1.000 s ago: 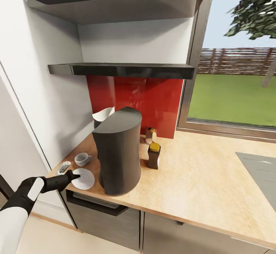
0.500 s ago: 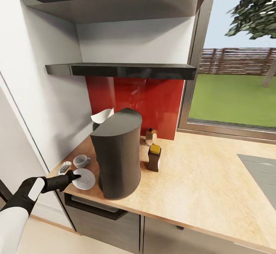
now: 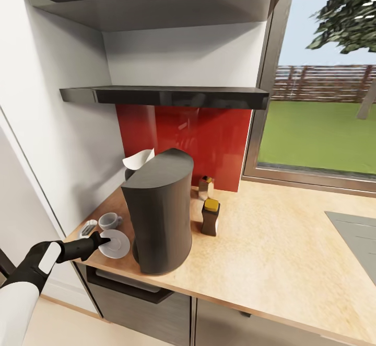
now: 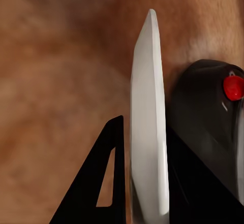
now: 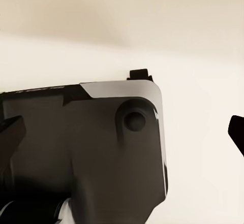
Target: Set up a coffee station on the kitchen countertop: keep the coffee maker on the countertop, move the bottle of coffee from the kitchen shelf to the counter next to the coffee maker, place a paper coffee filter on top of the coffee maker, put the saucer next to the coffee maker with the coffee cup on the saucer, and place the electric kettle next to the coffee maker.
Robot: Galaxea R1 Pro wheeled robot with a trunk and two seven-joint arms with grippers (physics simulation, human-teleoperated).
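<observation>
The tall dark coffee maker stands near the counter's front edge. Just left of it the white saucer is held tilted above the counter, with my left gripper shut on its near rim. In the left wrist view the saucer is edge-on between the black fingers, beside the coffee maker's base. A white coffee cup sits on the counter just behind the saucer. The dark bottle of coffee with a yellow cap stands right of the maker. A white paper filter pokes up behind it. My right gripper hangs open.
A second small bottle stands against the red backsplash. A small pale item lies at the counter's left end by the white wall. A dark shelf hangs above. The wooden countertop stretches right toward a grey cooktop.
The head view has shifted slightly, so the whole picture has moved a little. My left gripper stays shut on the saucer's rim beside the coffee maker.
</observation>
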